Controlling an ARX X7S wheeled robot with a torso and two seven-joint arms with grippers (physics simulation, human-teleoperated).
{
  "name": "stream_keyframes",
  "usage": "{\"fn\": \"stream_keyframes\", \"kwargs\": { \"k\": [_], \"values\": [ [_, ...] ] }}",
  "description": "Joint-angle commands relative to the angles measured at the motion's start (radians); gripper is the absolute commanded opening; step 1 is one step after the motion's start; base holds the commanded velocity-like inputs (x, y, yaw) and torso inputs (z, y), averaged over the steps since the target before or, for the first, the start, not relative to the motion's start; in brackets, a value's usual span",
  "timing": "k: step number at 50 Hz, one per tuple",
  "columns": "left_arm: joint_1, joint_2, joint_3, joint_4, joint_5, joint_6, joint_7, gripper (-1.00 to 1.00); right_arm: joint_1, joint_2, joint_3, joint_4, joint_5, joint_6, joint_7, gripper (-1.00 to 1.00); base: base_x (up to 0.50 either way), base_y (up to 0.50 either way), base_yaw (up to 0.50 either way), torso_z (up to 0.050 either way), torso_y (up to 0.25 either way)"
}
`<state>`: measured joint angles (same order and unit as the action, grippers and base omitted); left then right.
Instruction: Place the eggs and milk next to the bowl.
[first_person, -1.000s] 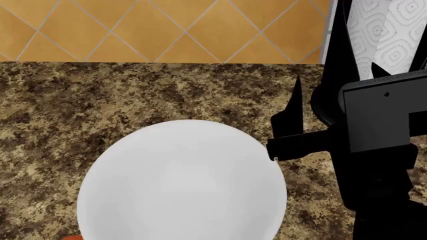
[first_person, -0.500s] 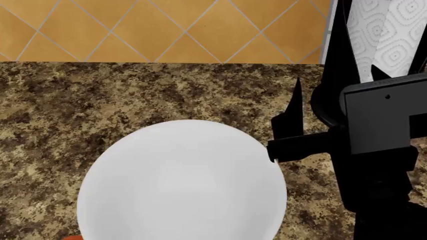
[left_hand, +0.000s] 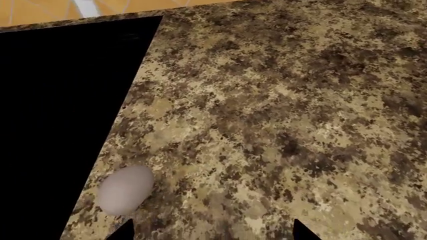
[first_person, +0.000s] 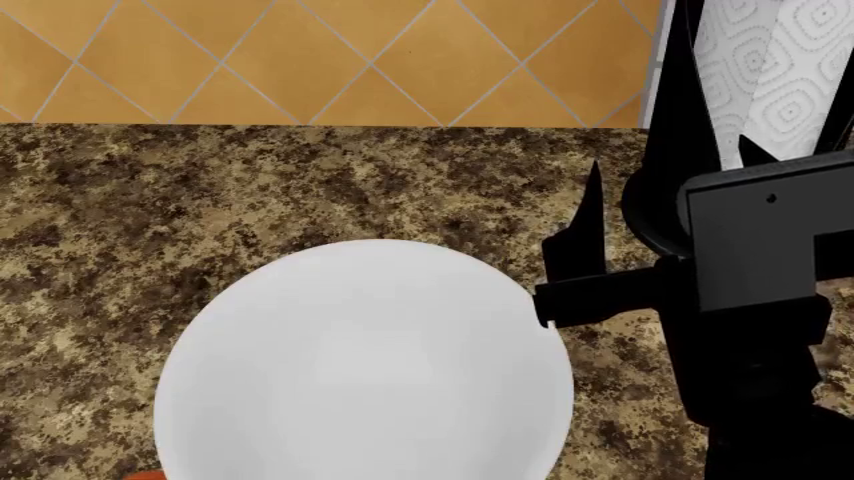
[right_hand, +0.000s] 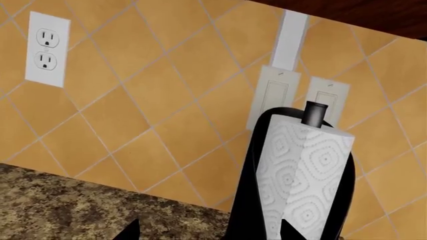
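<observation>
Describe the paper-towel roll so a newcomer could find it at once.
Start at the orange diagonal-tiled wall behind the speckled granite counter. Against it, below two pale wall switches, stands the paper-towel roll, upright on a black stand with a black post poking out on top. Its white sheet printed with grey concentric diamonds sets it apart from the plain white bowl nearby.

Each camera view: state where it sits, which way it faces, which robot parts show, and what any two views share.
Head view: on the head, looking down at the bowl; the right arm shows at its right side.
Left wrist view: by the left gripper, facing down at the countertop and the pale egg; only fingertips show.
Right wrist view: by the right gripper, facing the tiled wall.
Shared: head and right wrist both show the paper-towel roll.
</observation>
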<state>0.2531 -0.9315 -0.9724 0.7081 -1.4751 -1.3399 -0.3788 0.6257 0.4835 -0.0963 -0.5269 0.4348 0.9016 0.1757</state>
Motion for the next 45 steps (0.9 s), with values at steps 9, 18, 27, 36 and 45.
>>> {"fn": "stream_keyframes", "kwargs": {
  "k": [9, 18, 27, 36, 45],
  "values": [
    [0.025, 0.037, -0.059, -0.074, -0.031, -0.001, -0.092, 1.00, -0.005, 0.000, 0.000, 0.000, 0.006, -0.006, 0.003, 1.00, 0.00, 0.00, 0.00, 0.000, 0.000],
    [0.028, 0.006, 0.022, -0.070, 0.109, 0.045, 0.017, 1.00, -0.002, 0.003, 0.000, -0.008, 0.011, 0.004, 0.007, 1.00, 0.00, 0.00, 0.00, 0.000, 0.000],
    [0.068, -0.040, 0.103, -0.073, 0.270, 0.110, 0.114, 1.00, -0.003, 0.004, 0.001, -0.015, 0.015, 0.010, 0.012, 1.00, 0.00, 0.00, 0.00, 0.000, 0.000],
    [0.072, -0.049, 0.124, -0.112, 0.303, 0.122, 0.119, 1.00, -0.002, 0.005, 0.000, -0.011, 0.016, 0.007, 0.012, 1.00, 0.00, 0.00, 0.00, 0.000, 0.000],
    [0.066, -0.045, 0.171, -0.168, 0.358, 0.171, 0.145, 1.00, 0.001, 0.004, -0.011, -0.001, 0.011, 0.003, 0.013, 1.00, 0.00, 0.00, 0.00, 0.000, 0.000]
  ]
}}
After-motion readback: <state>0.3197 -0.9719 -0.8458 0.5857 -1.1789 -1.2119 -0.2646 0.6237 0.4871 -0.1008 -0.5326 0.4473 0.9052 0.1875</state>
